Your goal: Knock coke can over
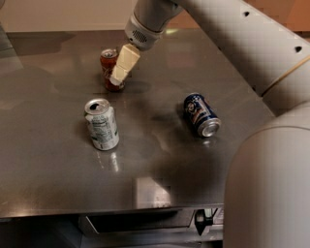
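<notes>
The coke can (108, 57) is set far back on the table (48, 184), the gripper (117, 77) placed just at its right; a second can (101, 124) is stood before it; a third can (202, 115) is laid on its side to the right.

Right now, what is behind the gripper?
The coke can stands behind the gripper. Its silver top and red left side show; the gripper covers much of its right side.

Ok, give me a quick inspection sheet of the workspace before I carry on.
Surface: grey metal table, glossy.
Job's things: red aluminium coke can, upright near the far edge, not knocked over.
Clutter: white and green can upright, front left; dark blue can lying on its side, right.
Grippers: cream gripper at the coke can's right side in view, partly covering it.
Cables: nothing seen.
Surroundings: pale wall behind the table.
</notes>
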`<act>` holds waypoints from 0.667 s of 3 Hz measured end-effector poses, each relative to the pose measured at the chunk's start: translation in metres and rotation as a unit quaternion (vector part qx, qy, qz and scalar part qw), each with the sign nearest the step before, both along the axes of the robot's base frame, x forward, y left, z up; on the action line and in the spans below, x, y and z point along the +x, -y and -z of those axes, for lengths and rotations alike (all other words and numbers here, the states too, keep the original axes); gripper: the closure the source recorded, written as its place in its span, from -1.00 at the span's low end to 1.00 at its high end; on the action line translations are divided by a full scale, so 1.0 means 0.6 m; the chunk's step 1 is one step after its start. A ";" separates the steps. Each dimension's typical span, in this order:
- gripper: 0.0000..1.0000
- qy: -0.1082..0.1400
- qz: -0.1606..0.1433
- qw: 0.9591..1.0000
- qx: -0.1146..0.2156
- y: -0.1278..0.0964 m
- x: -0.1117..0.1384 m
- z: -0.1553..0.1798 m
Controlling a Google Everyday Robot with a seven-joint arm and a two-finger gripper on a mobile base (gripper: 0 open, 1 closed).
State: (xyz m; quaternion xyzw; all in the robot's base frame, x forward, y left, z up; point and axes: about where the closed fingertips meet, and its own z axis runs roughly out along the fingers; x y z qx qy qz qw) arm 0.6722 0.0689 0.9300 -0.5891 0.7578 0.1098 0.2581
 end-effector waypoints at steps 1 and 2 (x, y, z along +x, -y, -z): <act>-1.00 0.003 0.004 1.000 0.009 -0.041 0.034 -0.001; -1.00 0.001 0.012 1.000 0.013 -0.067 0.062 0.010</act>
